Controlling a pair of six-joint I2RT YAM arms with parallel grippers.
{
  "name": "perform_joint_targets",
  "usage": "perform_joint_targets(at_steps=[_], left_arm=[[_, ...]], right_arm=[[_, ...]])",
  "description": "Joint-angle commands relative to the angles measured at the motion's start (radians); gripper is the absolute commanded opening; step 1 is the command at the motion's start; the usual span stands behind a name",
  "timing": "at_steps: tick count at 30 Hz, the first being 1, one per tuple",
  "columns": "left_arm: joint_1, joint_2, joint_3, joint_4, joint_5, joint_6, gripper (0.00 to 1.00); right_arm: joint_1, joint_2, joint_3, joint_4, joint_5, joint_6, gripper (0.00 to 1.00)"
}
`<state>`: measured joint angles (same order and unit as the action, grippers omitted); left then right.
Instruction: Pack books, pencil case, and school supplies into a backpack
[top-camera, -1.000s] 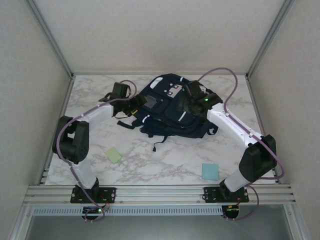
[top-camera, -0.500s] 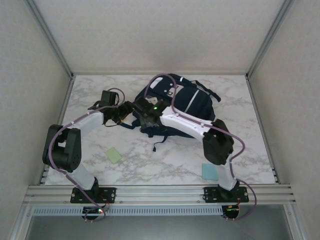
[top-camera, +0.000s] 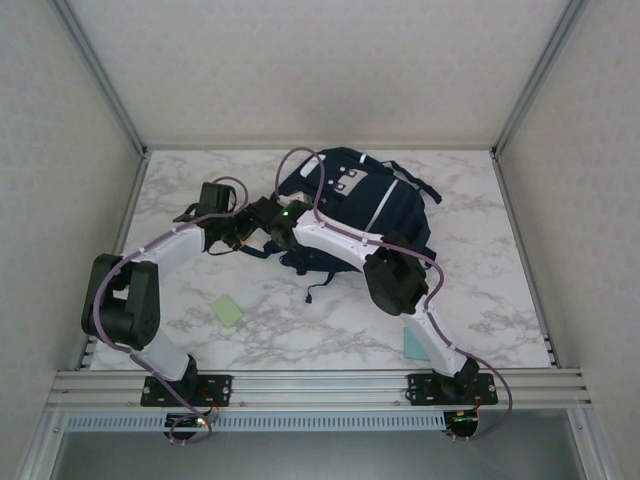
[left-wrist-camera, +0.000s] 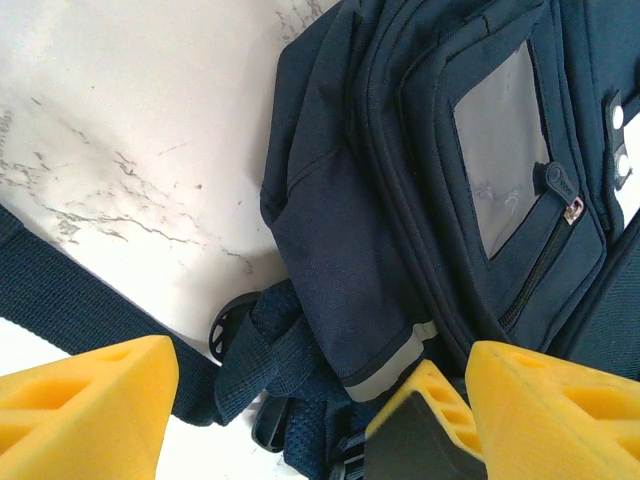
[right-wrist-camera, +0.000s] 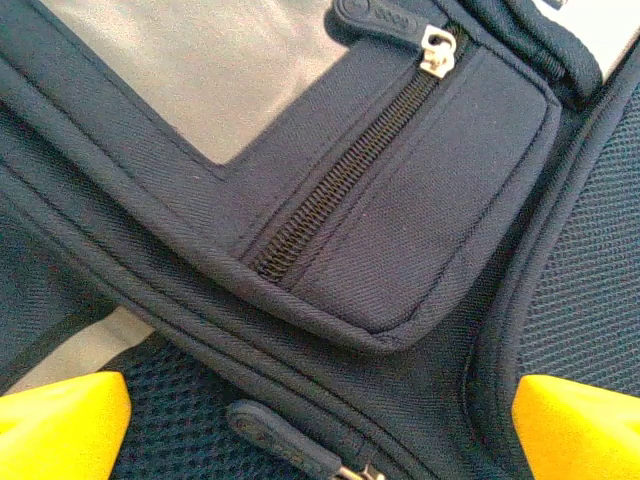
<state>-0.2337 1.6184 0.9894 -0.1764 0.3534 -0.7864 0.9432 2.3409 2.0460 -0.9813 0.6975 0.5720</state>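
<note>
Sweeping in from the right side of the counter, the right arm now reaches over the large navy-blue fabric backpack to its left corner, where the left arm has barely shifted. The backpack lies flat at the far middle of the counter. The small pale green square pad and the small light blue square pad sit apart near the front edge.

The right pincer is spread wide just above the closed black pocket zipper, holding nothing. The left pincer is also spread, over the bag's lower corner and straps.

Both wrists crowd one spot, so a careless advance could knock the fingers together. A loose bite might take fabric instead of the metal zipper pull. The right arm's cable may also drag across the bag.
</note>
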Motion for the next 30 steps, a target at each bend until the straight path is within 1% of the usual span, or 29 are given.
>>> perform_joint_targets(at_steps=[1,6,11,15,19,24,27,30], left_arm=[[0.008,-0.038,-0.012,-0.006,-0.001,-0.003,0.76],[0.007,-0.036,-0.009,-0.011,-0.004,-0.004,0.76],[0.007,-0.027,0.001,-0.015,-0.004,-0.005,0.76],[0.003,-0.021,0.011,-0.012,-0.001,-0.01,0.76],[-0.001,-0.02,0.017,-0.014,0.0,-0.012,0.76],[-0.005,-0.024,0.019,-0.02,-0.001,-0.007,0.76],[-0.006,-0.023,0.022,-0.022,-0.002,-0.008,0.76],[-0.009,-0.018,0.027,-0.02,-0.001,-0.011,0.76]], right_arm=[[-0.022,0.011,0.006,-0.062,0.056,0.036,0.99],[-0.033,-0.04,-0.085,-0.068,0.082,0.059,0.99],[-0.051,-0.144,-0.226,-0.053,0.109,0.071,0.99],[-0.054,-0.218,-0.269,-0.069,0.129,0.072,0.99],[-0.054,-0.313,-0.319,-0.064,0.123,0.048,0.99],[-0.056,-0.404,-0.397,-0.11,0.124,0.043,0.99],[-0.057,-0.457,-0.444,-0.142,0.115,0.068,0.99],[-0.054,-0.503,-0.47,-0.078,0.026,0.056,0.98]])
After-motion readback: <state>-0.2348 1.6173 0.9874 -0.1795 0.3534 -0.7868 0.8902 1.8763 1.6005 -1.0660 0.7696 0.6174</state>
